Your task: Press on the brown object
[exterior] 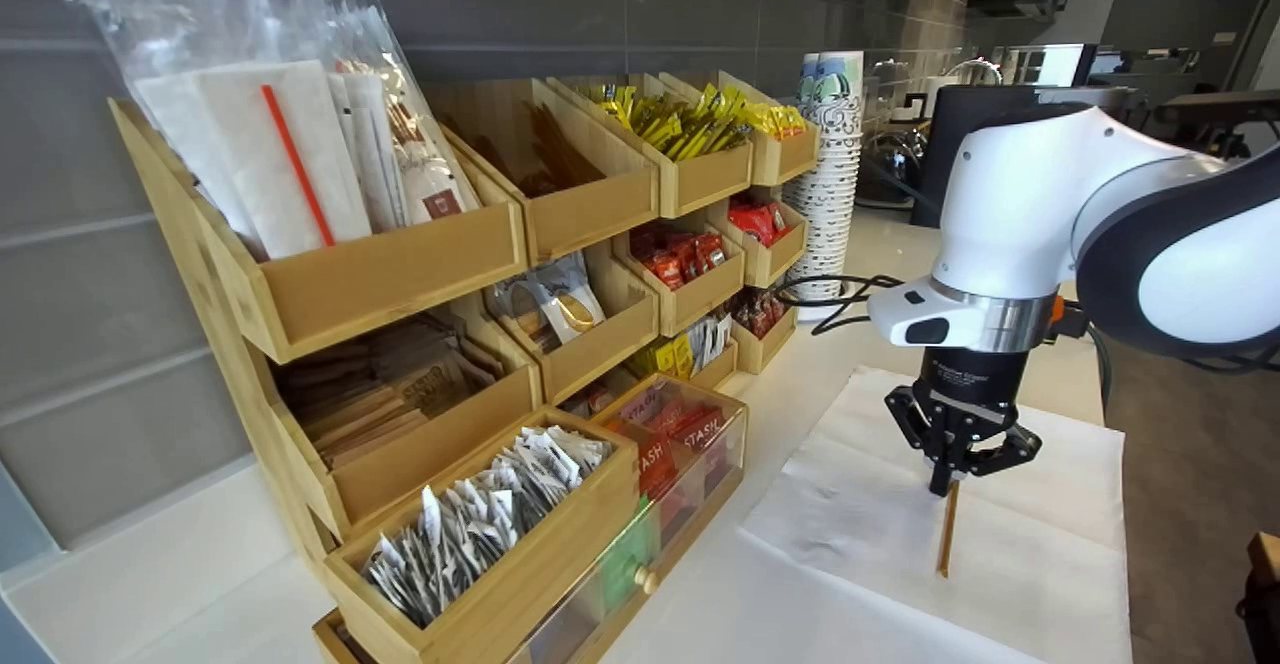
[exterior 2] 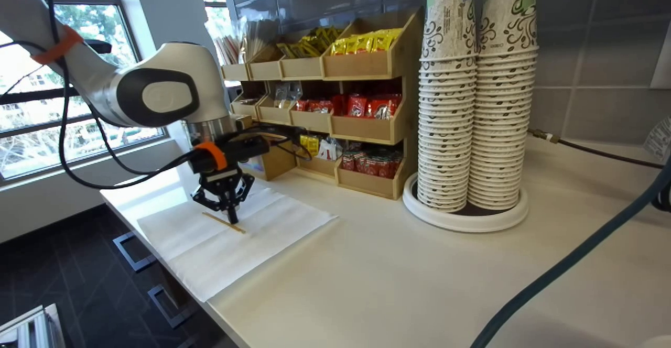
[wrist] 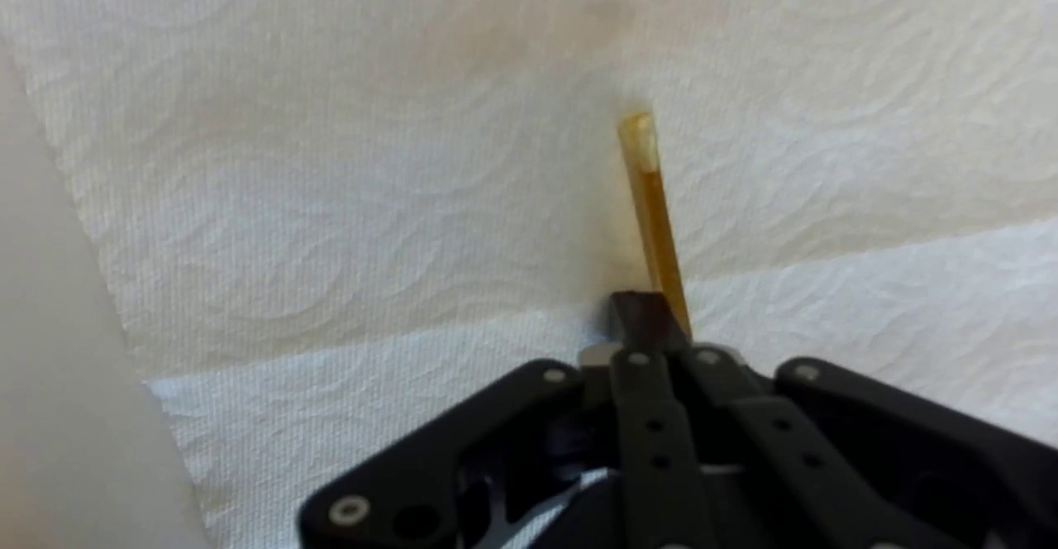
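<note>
1. Pointing down at the counter (exterior 2: 367, 274), the robot's claw (exterior: 943, 484) has its two fingers (wrist: 645, 317) together, side by side, the tips low over a spread-out paper towel (exterior: 840, 504).
2. The brown stick (wrist: 659, 235) lies on that towel, right by the tips; looking down from the wrist, I see one pale end clear of the claw, while the rest runs out of sight by the fingers.
3. In an exterior view, the stick shows to both sides of the claw. Whether the fingers touch it, I can't tell.
4. The towel is creased and reaches the counter's edge.
5. Wooden bins (exterior: 395, 284) stand in tiers against the tiled wall (exterior: 520, 4), holding yellow packets (exterior: 685, 124) and red packets (exterior: 685, 259); a clear plastic bag (exterior: 235, 24) pokes up from a top one.
6. Lower down, a wooden box (exterior: 540, 574) is crammed with thin white packets (exterior: 490, 514), next to red tea packets (exterior: 690, 429) marked STASH.
7. Two tall stacks of paper cups (exterior 2: 445, 128) stand in a round white tray (exterior 2: 464, 226) near the bins.
8. Behind the white arm (exterior 2: 168, 96), in an exterior view, tall windows (exterior 2: 31, 143) let in daylight, with trees (exterior 2: 99, 28) outside.
</note>
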Motion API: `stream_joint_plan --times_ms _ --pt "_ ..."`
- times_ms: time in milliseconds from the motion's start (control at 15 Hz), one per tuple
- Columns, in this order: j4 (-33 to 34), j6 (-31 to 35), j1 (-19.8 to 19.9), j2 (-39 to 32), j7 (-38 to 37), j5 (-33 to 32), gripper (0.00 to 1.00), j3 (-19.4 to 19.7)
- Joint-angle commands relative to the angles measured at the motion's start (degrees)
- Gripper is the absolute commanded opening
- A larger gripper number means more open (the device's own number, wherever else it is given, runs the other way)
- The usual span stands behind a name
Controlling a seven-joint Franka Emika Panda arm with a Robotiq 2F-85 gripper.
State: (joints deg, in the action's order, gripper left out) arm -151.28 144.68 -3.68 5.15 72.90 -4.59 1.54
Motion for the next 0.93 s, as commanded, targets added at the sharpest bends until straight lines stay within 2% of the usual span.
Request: stream_joint_plan --times_ms 0,200,533,867 --pt "-0.31 1.09 0.61 0.22 -1.28 0.17 0.00 -0.31" --pt "-0.47 0.71 0.57 1.10 -2.91 1.02 0.00 -0.32" --pt "-0.49 -0.82 0.43 2.62 -10.03 5.37 0.00 -0.11" --pt "-0.69 -3.94 1.08 4.18 -20.67 7.02 0.00 0.09"
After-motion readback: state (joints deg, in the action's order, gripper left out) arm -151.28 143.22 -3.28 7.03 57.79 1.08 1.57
